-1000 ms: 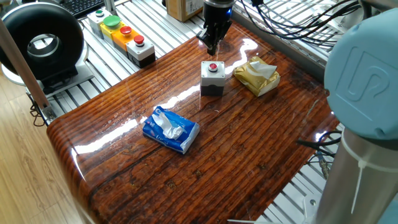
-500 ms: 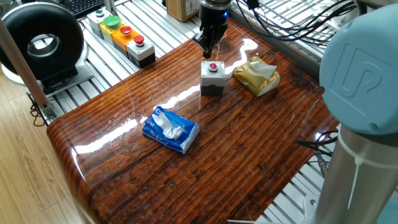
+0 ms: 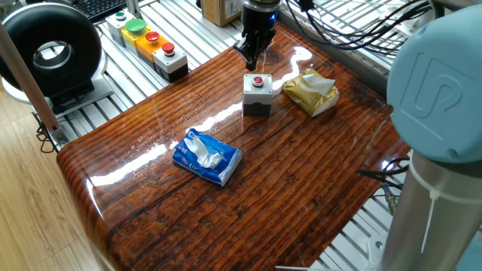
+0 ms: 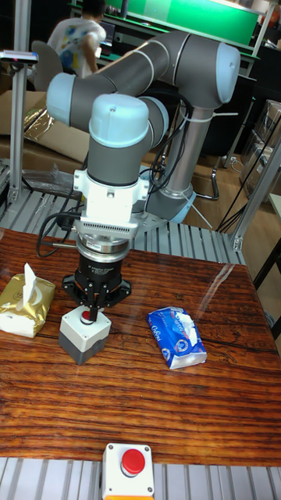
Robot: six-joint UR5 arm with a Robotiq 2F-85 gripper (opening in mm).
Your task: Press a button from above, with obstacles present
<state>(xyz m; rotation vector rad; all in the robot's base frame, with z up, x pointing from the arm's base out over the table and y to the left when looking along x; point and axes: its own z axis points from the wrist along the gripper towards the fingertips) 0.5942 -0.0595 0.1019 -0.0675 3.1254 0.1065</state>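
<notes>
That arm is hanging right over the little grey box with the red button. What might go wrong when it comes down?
The gripper sits just above the red button, so a slightly off-centre descent may hit the rim of the button box and push or tip it, since nothing visibly fixes it to the table. The gold foil packet lies close beside the box; a sideways drift might brush it. The blue tissue pack lies farther off, so it seems less at risk.

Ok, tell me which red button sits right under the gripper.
The red button on the lone grey button box on the wooden table, directly below the gripper. The other red buttons sit in the row of boxes off the table.
</notes>
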